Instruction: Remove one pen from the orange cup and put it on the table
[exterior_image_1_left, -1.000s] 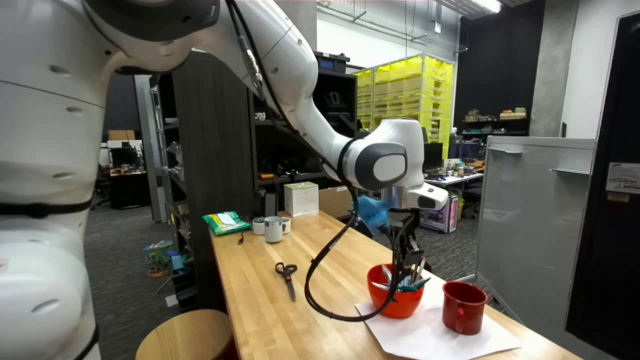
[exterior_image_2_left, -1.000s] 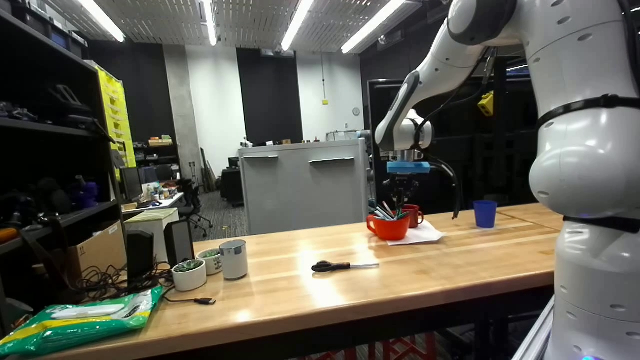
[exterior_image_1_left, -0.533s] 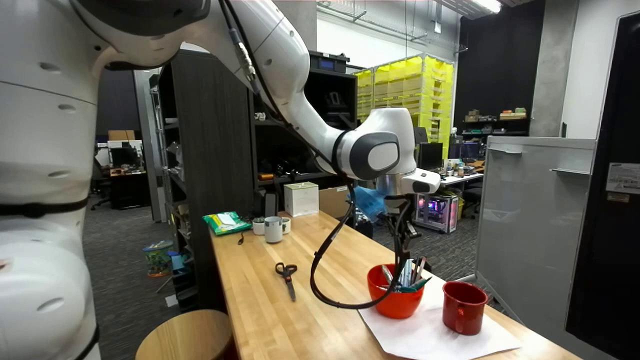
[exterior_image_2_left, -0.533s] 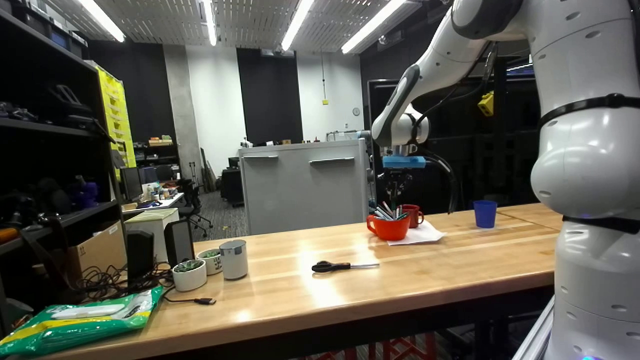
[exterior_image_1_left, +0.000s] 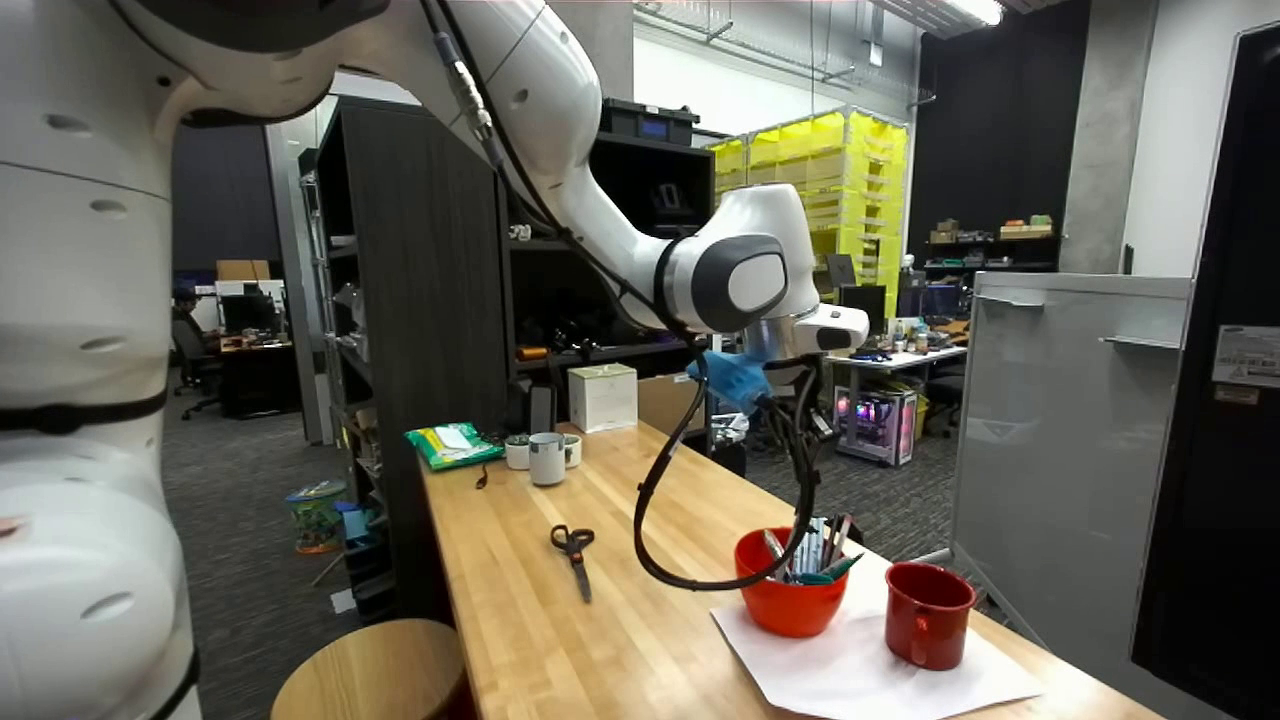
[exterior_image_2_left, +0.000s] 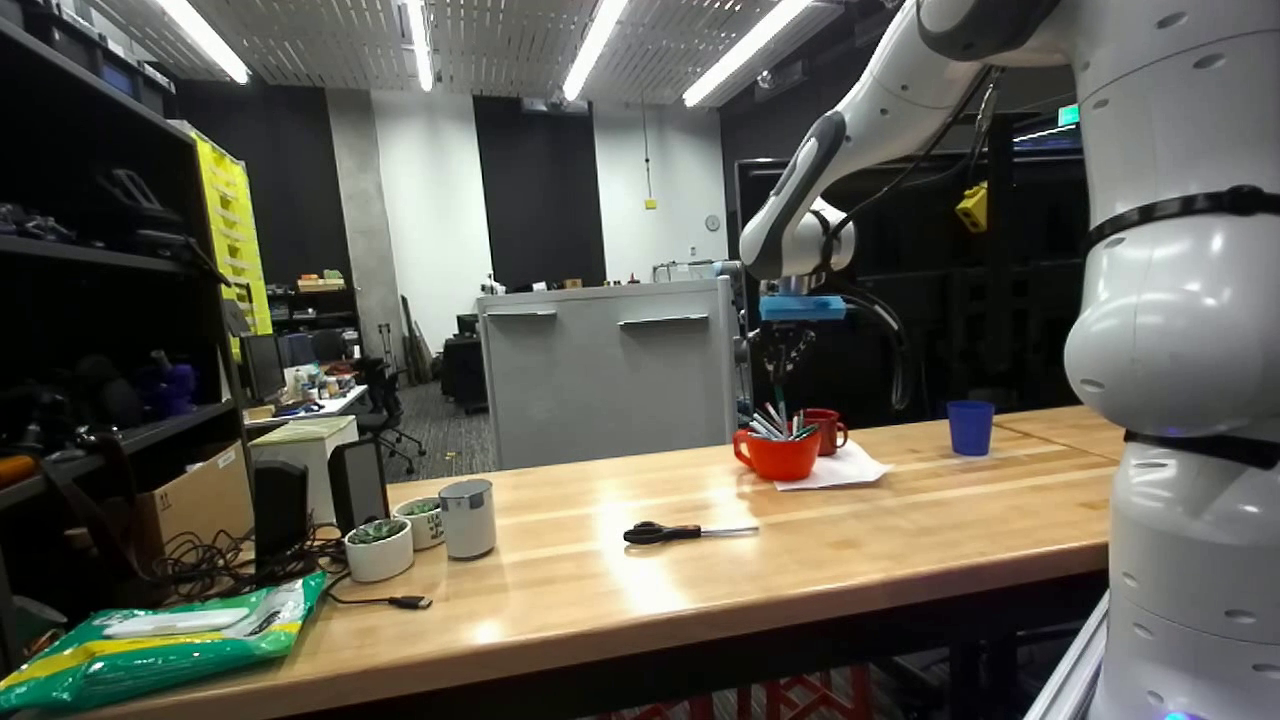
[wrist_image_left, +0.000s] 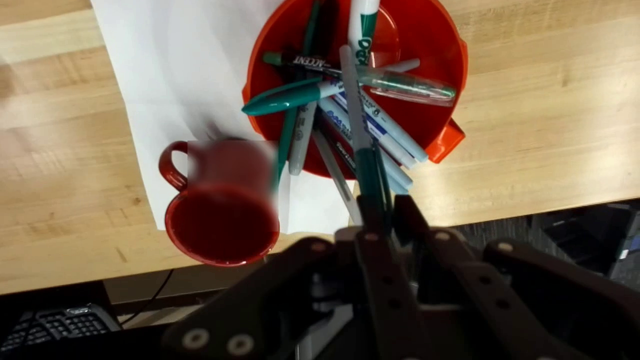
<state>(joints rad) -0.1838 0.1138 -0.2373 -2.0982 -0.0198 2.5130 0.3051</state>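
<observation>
- Ok so your gripper is clamped on a pen, squeezing it by the teal end, with the long pale grey part sticking out past the grip.
- That pen is up over the orange cup, pretty close to upright going by the exterior views. Its lower end lines up with the bunch in there, so I honestly can't tell you if the tip is clear of the rim.
- You've got a whole tangle of other pens and markers in the cup, leaning every which way, a few poking out past the rim.
- The orange cup stands at the edge of some white paper, with a dark red cup near it on the same paper. Part of that one's smeared out in your wrist view.
- Scissors with black handles are lying flat on the table, well apart from both.
- In an exterior view you can also spot a blue cup standing over toward the robot arm.
- Opposite end from the arm: a grey cup just beside two little potted plants, plus a green packet near the corner.
</observation>
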